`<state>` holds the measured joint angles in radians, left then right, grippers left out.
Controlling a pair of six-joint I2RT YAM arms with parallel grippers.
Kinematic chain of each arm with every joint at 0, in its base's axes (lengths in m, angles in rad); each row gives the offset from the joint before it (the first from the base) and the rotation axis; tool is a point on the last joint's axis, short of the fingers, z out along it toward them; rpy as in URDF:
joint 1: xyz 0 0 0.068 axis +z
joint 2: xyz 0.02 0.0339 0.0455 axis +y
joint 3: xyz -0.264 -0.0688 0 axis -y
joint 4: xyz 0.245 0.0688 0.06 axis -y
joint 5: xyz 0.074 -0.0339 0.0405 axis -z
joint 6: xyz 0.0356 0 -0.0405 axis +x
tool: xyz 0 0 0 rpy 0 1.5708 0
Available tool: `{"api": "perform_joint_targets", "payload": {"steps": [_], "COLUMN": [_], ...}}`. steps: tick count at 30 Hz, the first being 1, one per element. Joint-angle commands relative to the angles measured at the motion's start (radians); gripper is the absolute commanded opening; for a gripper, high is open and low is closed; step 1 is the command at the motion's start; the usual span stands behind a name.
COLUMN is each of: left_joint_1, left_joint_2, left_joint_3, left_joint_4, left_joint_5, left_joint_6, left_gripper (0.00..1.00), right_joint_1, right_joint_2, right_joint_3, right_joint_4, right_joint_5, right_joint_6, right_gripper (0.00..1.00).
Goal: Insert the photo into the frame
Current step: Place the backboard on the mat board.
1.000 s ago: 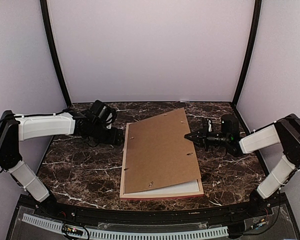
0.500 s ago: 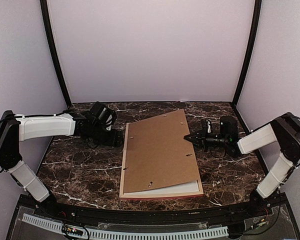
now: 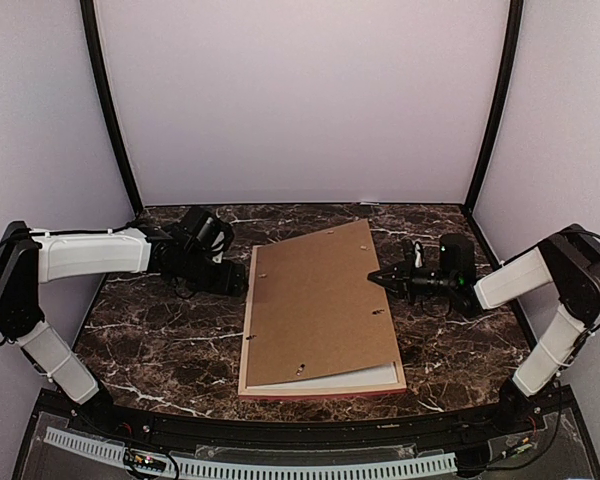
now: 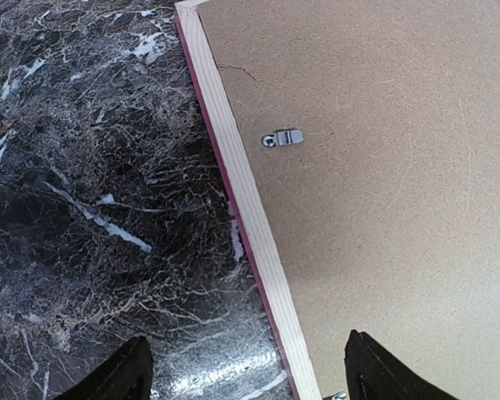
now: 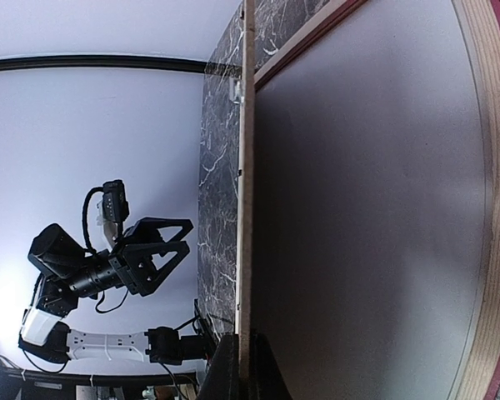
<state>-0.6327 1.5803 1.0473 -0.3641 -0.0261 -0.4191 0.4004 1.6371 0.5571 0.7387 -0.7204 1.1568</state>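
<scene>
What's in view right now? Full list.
frame: 1, pink outside, light wood inside, flat at mid-table
board: 1, brown, lying skewed on the frame, its right edge raised
clips: several, silver, small, along the board's edges
white sheet: 1, inside the frame under the board, showing at the near edge
table: 1, dark marble with white veins
walls: pale lilac, black corner posts, around the table
left gripper: 1, black, open, at the frame's left edge
right gripper: 1, black, shut on the board's right edge
</scene>
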Motion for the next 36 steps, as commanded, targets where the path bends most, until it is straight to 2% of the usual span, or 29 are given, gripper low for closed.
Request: {"api": "perform_joint_targets", "payload": {"steps": [1,19,36], "left_joint_1": [0.003,0.002,0.002], "left_joint_2": [-0.027,-0.03,-0.048], "left_joint_3": [-0.013,-0.016,-0.03], "left_joint_4": [-0.013,-0.016,-0.026], "left_joint_5": [0.009,0.014,0.009], "left_joint_6": [-0.003,-0.007,-0.006], "left_gripper": [0.82,0.82,0.82], "right_joint_1": [0.012,0.021,0.037], "right_joint_2": [-0.007,-0.069,0.022], "right_joint_3": [0.0,0.0,0.042], "right_joint_4": [0.016,-0.067,-0.067], "right_joint_5": [-0.007,-0.015,-0.015], "right_joint_6": [-0.029,-0.037,-0.104], "right_gripper": [0.0,0.0,0.0]}}
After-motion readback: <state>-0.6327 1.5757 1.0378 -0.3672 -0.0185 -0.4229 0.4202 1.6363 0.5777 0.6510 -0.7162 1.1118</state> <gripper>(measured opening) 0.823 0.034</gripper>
